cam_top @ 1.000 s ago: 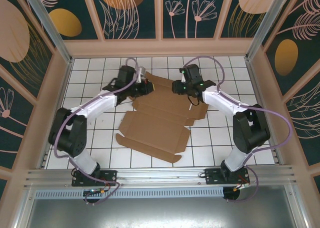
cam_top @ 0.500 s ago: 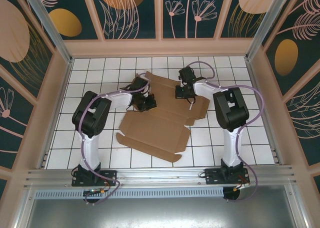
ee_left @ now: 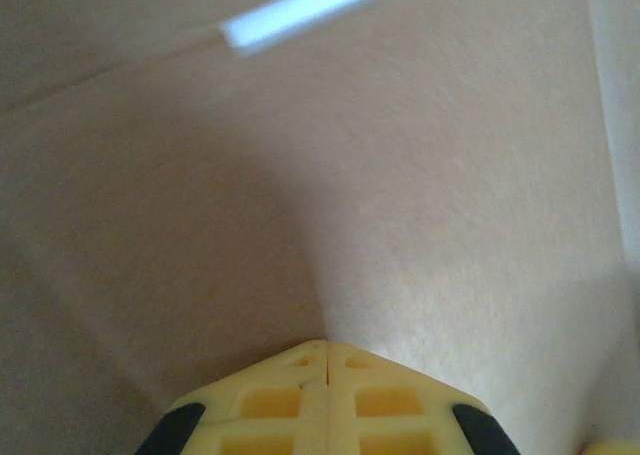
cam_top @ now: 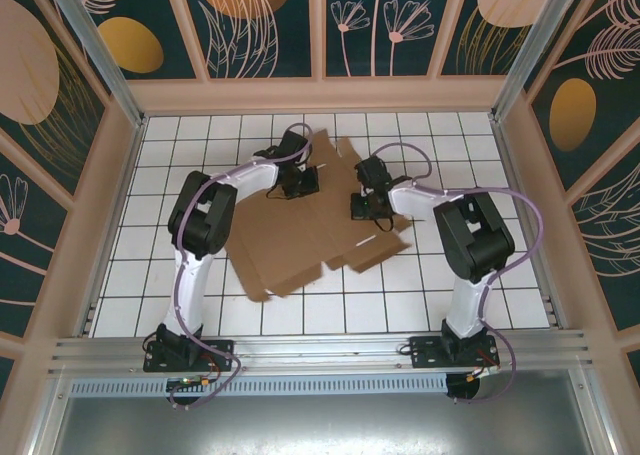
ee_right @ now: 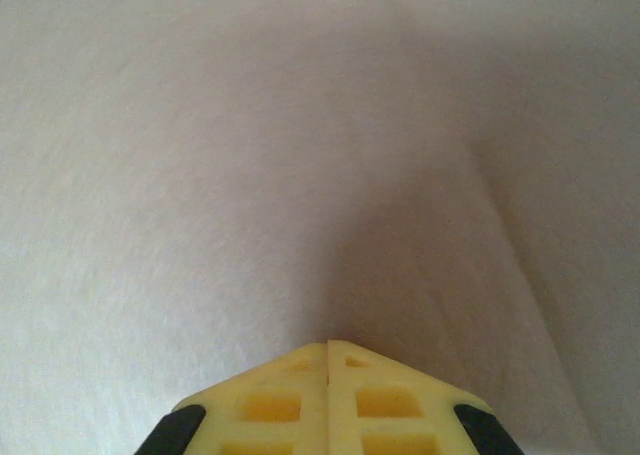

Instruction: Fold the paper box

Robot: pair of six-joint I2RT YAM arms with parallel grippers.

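Note:
The paper box [cam_top: 320, 230] is a flat brown cardboard sheet lying on the white tiled floor, and it looks blurred in the top view. My left gripper [cam_top: 300, 182] rests on its far left part, and my right gripper [cam_top: 365, 203] on its right part. In the left wrist view the yellow fingertips [ee_left: 327, 345] are shut together with their tip against bare cardboard [ee_left: 420, 175]. The right wrist view has the same look: my right gripper [ee_right: 328, 345] is shut and its tip touches cardboard [ee_right: 250, 155]. Nothing sits between either pair of fingers.
The white tiled floor [cam_top: 180, 145] is bounded by wooden walls [cam_top: 320, 93] at the back and on both sides. Both arms rise with elbows bent over the sheet's left and right edges. A metal rail [cam_top: 320, 353] runs along the near edge.
The cardboard sheet has swung round and slid, its near part now reaching toward the front left. Both arms have drawn in with raised elbows. The right gripper has come nearer.

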